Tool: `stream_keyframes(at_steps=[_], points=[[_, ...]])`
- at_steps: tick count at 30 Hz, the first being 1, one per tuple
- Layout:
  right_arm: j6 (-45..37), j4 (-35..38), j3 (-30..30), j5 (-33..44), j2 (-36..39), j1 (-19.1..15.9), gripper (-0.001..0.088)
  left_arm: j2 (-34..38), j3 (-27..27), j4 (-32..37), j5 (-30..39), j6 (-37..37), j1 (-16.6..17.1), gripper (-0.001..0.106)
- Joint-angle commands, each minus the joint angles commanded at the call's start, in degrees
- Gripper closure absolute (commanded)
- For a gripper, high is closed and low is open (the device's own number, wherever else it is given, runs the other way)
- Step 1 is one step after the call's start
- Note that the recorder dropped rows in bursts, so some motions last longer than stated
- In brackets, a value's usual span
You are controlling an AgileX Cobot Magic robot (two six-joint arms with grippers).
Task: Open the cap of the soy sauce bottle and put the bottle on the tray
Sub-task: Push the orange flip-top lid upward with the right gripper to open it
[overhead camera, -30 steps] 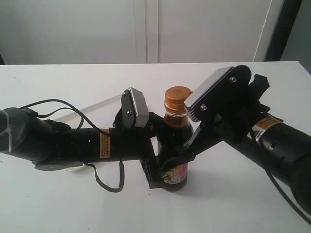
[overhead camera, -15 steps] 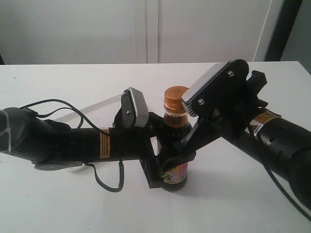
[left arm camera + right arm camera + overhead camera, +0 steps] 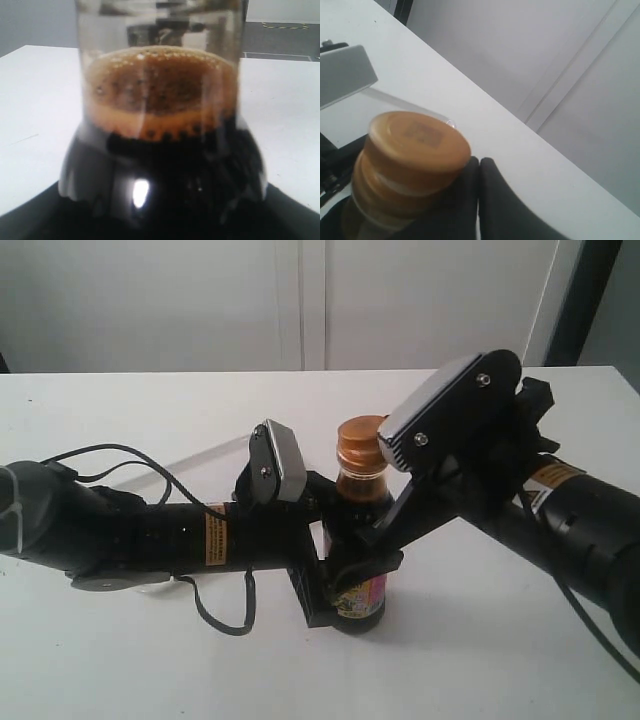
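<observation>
The soy sauce bottle point(image 3: 360, 540) stands upright on the white table. Its copper-orange cap point(image 3: 362, 445) looks closed. My left gripper point(image 3: 322, 590) comes in from the left and is shut on the bottle's lower body. In the left wrist view the bottle point(image 3: 160, 125) fills the picture, with foam over the dark liquid. My right gripper point(image 3: 378, 545) reaches in from the right, its fingers point(image 3: 490, 200) pressed together right beside the cap point(image 3: 412, 145), just below its rim. A faint pale rim behind the left arm looks like the tray point(image 3: 195, 455), with a corner of the tray point(image 3: 447, 121) in the right wrist view.
The white table point(image 3: 480, 660) ends at a pale wall point(image 3: 300, 300) behind. A loose black cable point(image 3: 225, 615) loops under the left arm. The right arm's camera housing point(image 3: 445, 410) hangs close over the cap.
The right wrist has risen slightly beside the cap. The bottle and the left arm have stayed where they were.
</observation>
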Motion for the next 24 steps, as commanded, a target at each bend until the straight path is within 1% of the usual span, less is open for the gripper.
stream_keyframes(at_steps=[24], points=[[1.3,0.1,0.0,3.4,-0.1,0.0,0.0868,0.0,0.0,0.0,0.0,0.0,0.0,0.105]])
